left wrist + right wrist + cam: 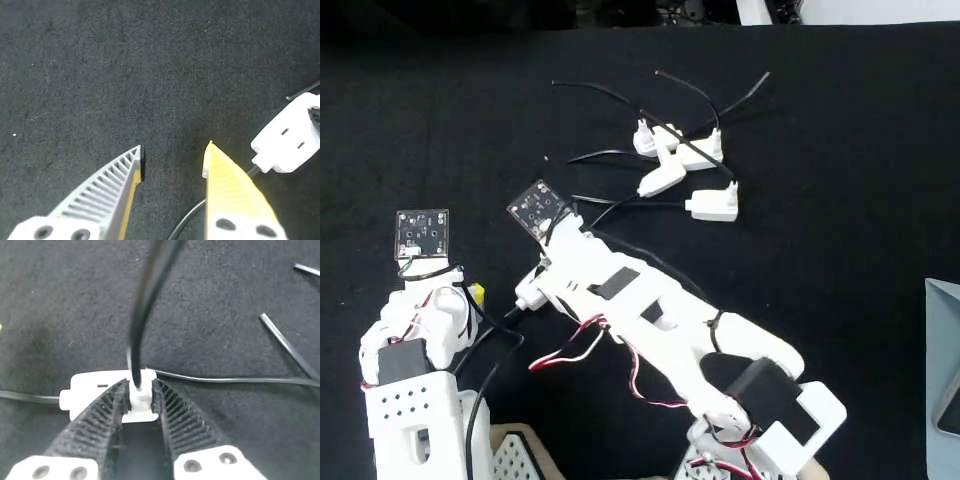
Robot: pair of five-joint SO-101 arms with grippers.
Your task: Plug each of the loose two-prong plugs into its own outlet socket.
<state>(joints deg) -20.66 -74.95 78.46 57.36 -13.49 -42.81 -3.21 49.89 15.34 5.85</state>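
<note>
Gripping a smooth white plug [139, 397] is the ribbed black right claw [139, 385].

Plugs [712, 205] are white, cords [142, 315] and tablecloth [420, 120] black.

A black desk [840, 150] carries two white arms. The left arm [415, 350] sits folded at the lower left, a square camera board [423, 233] on its wrist and a yellow fingertip [477, 293] showing beside it. The right arm [660, 320] stretches on a slant from the lower right toward the middle, bearing its own camera board [537, 208]; red and white wires [570, 352] loop under it. A small white block [528, 293] pokes out from beneath its wrist, near the yellow fingertip. Beyond the right arm lie white outlet sockets with plugs [713, 205] in them, close together, their short black cords [600, 92] fanning outward. A grey-blue object [945, 360] sits at the desk's right edge.
</note>
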